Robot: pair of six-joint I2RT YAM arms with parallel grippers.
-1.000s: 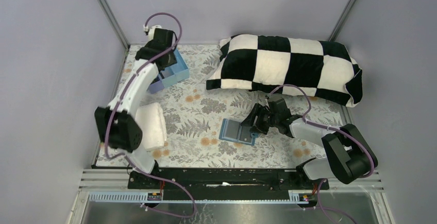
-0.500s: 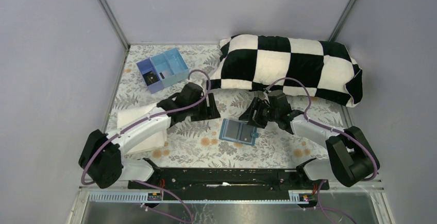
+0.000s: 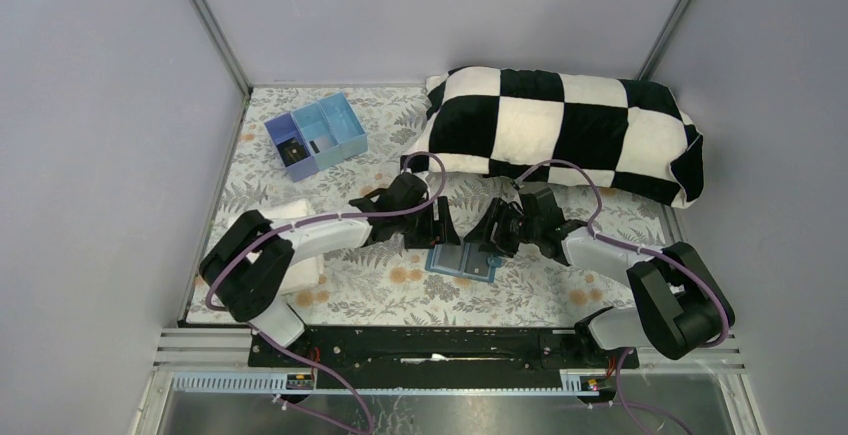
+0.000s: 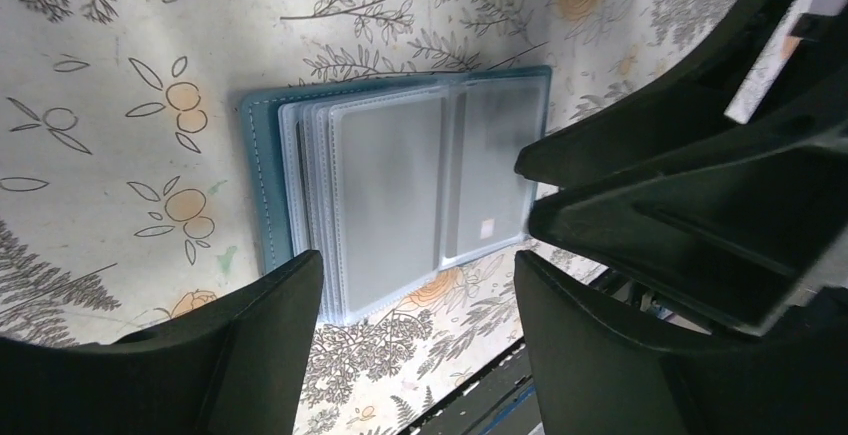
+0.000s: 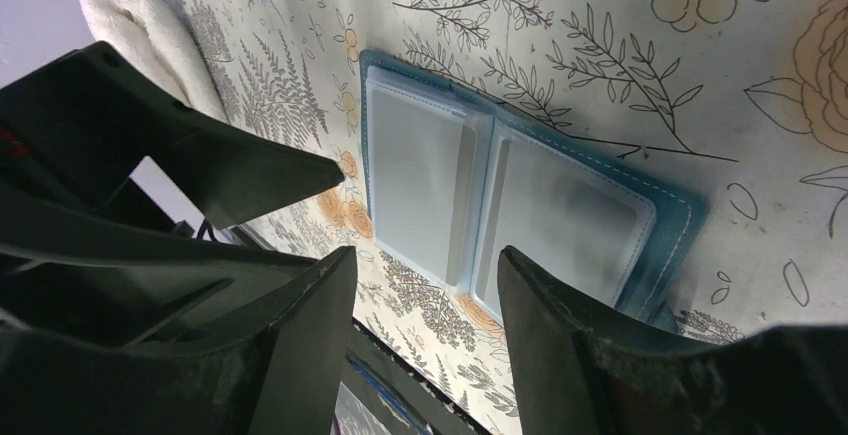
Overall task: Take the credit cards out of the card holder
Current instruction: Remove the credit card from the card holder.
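Card holder [image 3: 462,258]: lying open, flat on the floral table [image 3: 350,295], clear sleeves up. Left end effector [image 4: 415,270]: fingers spread, hovering over it. Right end effector [image 5: 425,255]: fingers spread, likewise above it.

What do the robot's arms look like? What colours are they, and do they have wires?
The left arm and right arm both have white curved shells and chunky black joints. A thin purple cable loops along each one. The left end effector and right end effector are matte black, each with two broad, wedge-shaped fingers. I see no markings.
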